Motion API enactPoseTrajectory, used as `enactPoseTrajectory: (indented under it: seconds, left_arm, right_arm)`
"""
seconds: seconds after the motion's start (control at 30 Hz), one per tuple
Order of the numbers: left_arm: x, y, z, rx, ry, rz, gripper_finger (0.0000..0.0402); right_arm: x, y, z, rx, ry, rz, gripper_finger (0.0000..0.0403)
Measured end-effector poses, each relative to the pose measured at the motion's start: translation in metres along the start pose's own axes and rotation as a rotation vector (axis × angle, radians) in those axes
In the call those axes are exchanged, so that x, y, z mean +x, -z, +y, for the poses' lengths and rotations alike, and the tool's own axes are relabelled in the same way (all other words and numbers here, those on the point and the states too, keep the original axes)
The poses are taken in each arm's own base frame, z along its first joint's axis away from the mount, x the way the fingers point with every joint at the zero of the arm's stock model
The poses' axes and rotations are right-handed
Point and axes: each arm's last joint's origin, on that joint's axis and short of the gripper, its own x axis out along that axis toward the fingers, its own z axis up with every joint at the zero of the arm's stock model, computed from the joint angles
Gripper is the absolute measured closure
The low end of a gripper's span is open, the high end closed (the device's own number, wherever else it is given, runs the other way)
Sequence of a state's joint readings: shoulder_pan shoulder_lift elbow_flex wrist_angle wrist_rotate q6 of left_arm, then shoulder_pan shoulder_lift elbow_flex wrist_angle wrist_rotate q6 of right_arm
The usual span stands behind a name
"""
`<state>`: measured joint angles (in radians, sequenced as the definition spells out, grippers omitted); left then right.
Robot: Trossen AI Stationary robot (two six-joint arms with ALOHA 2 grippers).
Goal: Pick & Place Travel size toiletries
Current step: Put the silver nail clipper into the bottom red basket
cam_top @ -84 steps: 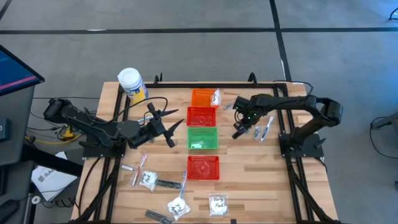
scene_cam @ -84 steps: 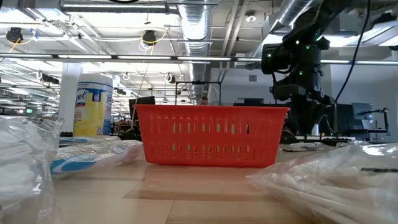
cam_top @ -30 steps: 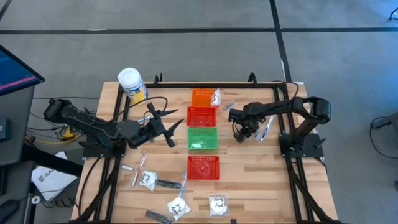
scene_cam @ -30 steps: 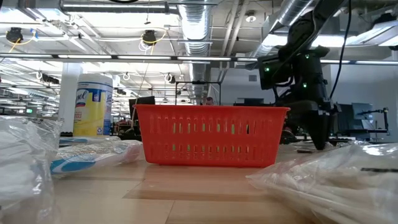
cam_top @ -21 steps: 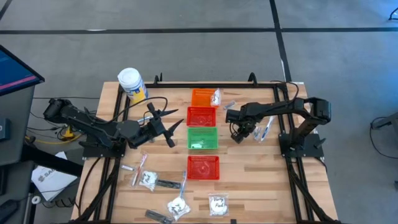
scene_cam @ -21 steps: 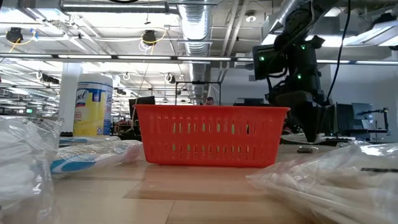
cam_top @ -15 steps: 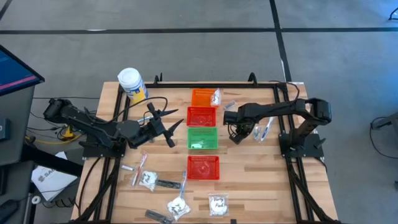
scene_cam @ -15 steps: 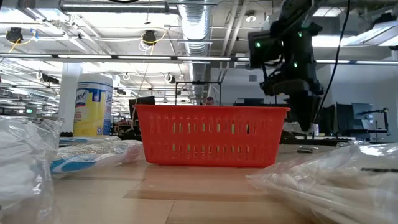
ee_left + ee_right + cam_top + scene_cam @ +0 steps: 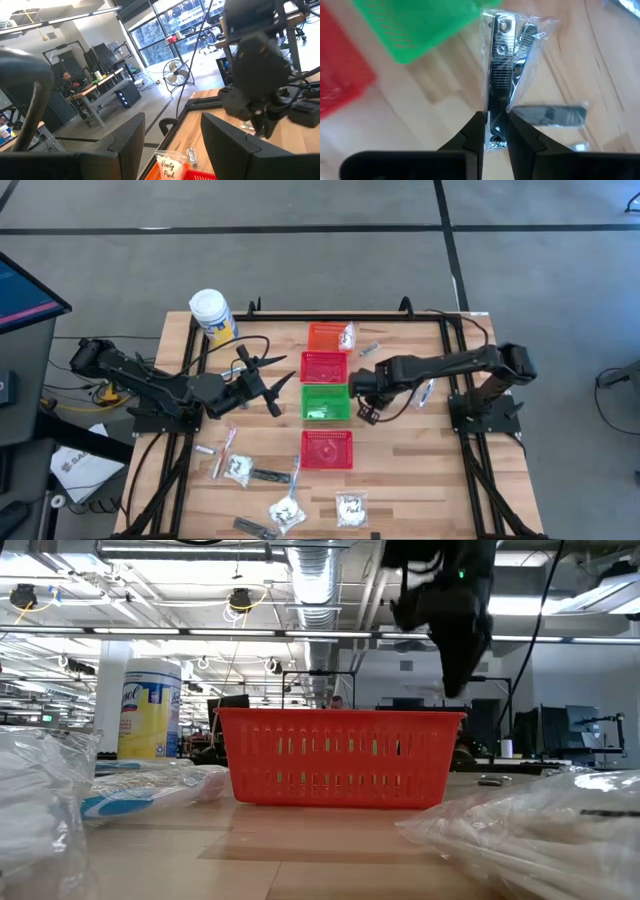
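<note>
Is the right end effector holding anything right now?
Yes, the right end effector is pinched on a clear-wrapped nail clipper, carried above the table.

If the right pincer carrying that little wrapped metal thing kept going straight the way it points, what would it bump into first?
Probably the wooden table. The right pincer holds a wrapped nail clipper just beside the green basket's corner, though depth is hard to judge.

**An open-plan robotics lab**

Exposed silver ducts point(image 9: 318, 585) and pipes run under a bare ceiling. Rows of desks with monitors point(image 9: 102, 79) fill the room behind a wooden tabletop point(image 9: 400, 455) on grey concrete floor point(image 9: 300, 270).
</note>
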<state>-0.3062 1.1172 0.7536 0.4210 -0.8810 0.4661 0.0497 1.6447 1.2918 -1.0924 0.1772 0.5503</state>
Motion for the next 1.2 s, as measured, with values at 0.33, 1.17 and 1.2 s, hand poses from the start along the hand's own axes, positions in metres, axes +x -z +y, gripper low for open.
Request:
enactPoseTrajectory:
  seconds: [0.33, 1.17, 1.2]
  left_arm:
    - [0.000, 0.000, 0.000, -0.001, 0.000, 0.000, 0.0215]
    - [-0.003, 0.003, 0.002, 0.038, -0.148, 0.091, 0.0215]
    - [-0.005, 0.003, 0.002, 0.049, -0.201, 0.121, 0.0215]
  right_arm:
    - [-0.029, 0.007, 0.047, -0.142, -0.126, -0.162, 0.0352]
    - [-0.003, -0.011, 0.160, -0.399, -0.077, -0.106, 0.0352]
    - [-0.001, -0.011, 0.163, -0.402, -0.079, -0.106, 0.0352]
